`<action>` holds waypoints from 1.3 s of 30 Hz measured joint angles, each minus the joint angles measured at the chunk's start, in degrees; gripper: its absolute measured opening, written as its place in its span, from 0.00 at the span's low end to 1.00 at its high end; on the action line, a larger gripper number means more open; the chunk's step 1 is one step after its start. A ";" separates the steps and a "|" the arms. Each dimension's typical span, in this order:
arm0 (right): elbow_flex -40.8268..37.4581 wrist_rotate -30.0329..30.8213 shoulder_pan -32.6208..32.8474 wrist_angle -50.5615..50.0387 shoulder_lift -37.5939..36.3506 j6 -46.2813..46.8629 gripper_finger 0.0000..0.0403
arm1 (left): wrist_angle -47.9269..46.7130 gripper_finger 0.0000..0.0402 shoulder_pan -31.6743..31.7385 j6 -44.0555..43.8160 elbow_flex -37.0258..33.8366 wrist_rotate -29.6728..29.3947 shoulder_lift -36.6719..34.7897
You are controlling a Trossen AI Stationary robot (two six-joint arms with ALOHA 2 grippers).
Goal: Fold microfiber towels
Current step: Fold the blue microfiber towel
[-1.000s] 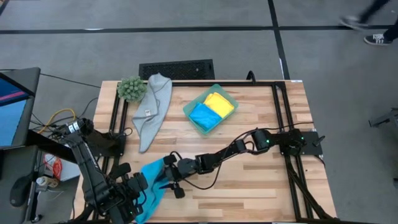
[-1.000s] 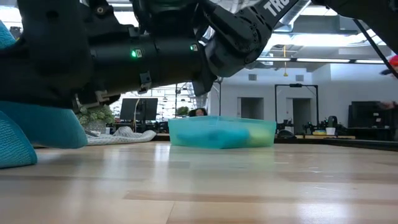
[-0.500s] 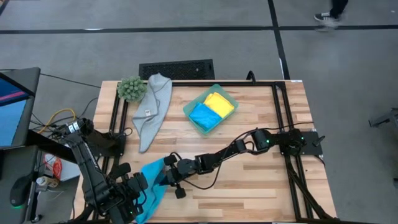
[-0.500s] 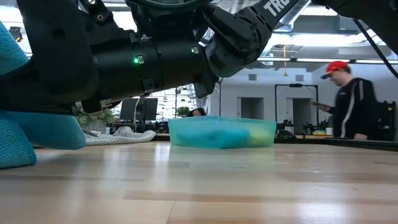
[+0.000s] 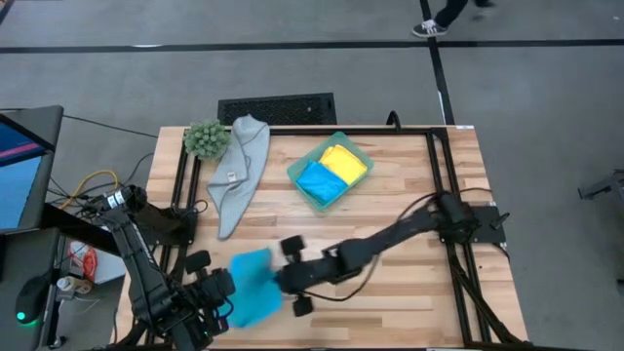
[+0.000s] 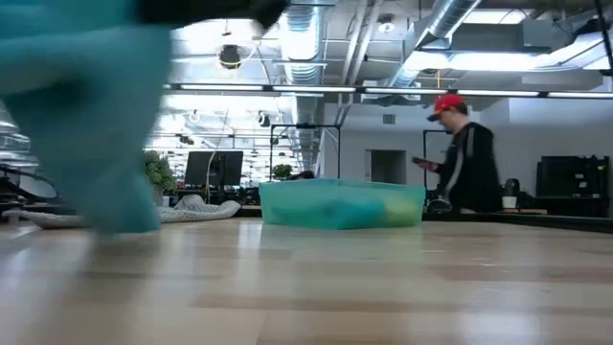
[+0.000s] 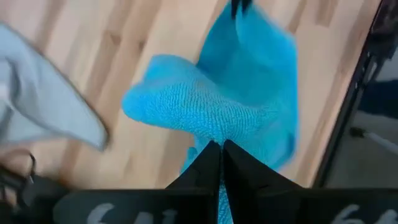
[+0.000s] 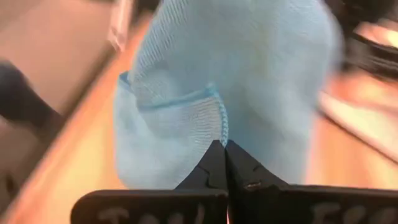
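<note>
**Blue towel clamped at both ends near the worktop's front-left corner**

In the low view the near field is filled by a blurred blue mass, so no fingers can be made out there; a person in a red cap is seen standing beyond the worktop (image 5: pixel 409 210). One sky-blue towel (image 5: pixel 255 300) is held above the front-left of the worktop. The left end effector (image 7: pixel 219 163) is pinched together on one edge of it, and the right end effector (image 8: pixel 224 163) is clamped on the opposite edge. The teal tray (image 5: pixel 295 174) at the back centre holds two folded towels, a yellow towel (image 5: pixel 343 162) and a second blue towel (image 5: pixel 318 182), lying side by side. A single grey towel (image 5: pixel 239 171) lies unfolded at back left, just beside the green plant ball (image 5: pixel 206 138). Four towels are counted in all.
</note>
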 joint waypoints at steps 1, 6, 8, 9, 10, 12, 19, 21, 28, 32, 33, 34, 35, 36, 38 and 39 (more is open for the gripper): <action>0.00 3.73 1.09 -5.03 -2.39 0.21 0.01 | 0.01 0.01 0.05 0.45 0.00 -1.69 0.00; 0.07 17.94 7.01 -26.87 -12.99 9.95 0.00 | -0.15 0.05 1.65 3.79 0.00 -8.82 0.02; 0.02 20.83 8.78 -32.70 -15.22 15.95 0.00 | -0.03 0.10 2.73 5.53 -0.65 -10.49 0.00; 0.02 22.00 9.53 -34.80 -15.92 18.58 0.00 | -0.22 0.13 3.48 6.15 -1.29 -11.05 0.00; 0.02 23.33 10.35 -36.52 -16.43 21.17 0.00 | -0.17 0.17 4.13 6.79 -2.14 -11.36 0.00; 0.02 25.74 12.23 -40.19 -16.68 26.18 0.00 | 0.07 0.24 5.71 8.09 -4.39 -11.34 0.00; -0.09 28.19 18.32 -50.65 -13.95 41.96 0.00 | 6.01 0.47 10.94 4.01 -18.57 -12.87 0.02; -0.22 28.54 19.95 -54.73 -13.89 46.62 0.00 | 15.36 0.49 9.53 6.64 -23.56 -13.01 -0.03; -0.76 32.01 23.35 -59.00 -14.35 55.55 0.00 | 48.96 0.46 2.41 25.33 -36.78 -26.32 0.04; -0.74 31.75 23.31 -58.13 -14.31 55.84 0.00 | 55.61 0.46 2.55 36.59 -39.28 -28.81 0.00; -0.74 31.75 23.29 -57.83 -14.31 55.82 0.00 | 56.24 0.46 3.56 38.24 -39.79 -25.20 0.00; -0.74 31.75 23.29 -57.72 -14.31 55.82 0.00 | 57.58 0.46 4.52 39.84 -40.59 -21.20 0.00; -0.74 31.73 23.29 -57.76 -14.31 55.82 0.00 | 59.43 0.46 5.42 41.63 -41.49 -17.29 0.00; -0.74 31.67 23.33 -57.76 -14.31 55.89 0.00 | 61.44 0.46 6.23 43.50 -42.44 -14.63 0.00; -0.74 31.62 23.52 -57.75 -14.31 56.06 0.00 | 64.70 0.46 7.40 46.05 -44.14 -12.92 0.00; -0.74 31.60 23.53 -57.74 -14.31 56.07 0.00 | 65.26 0.46 7.72 47.21 -44.64 -12.88 0.00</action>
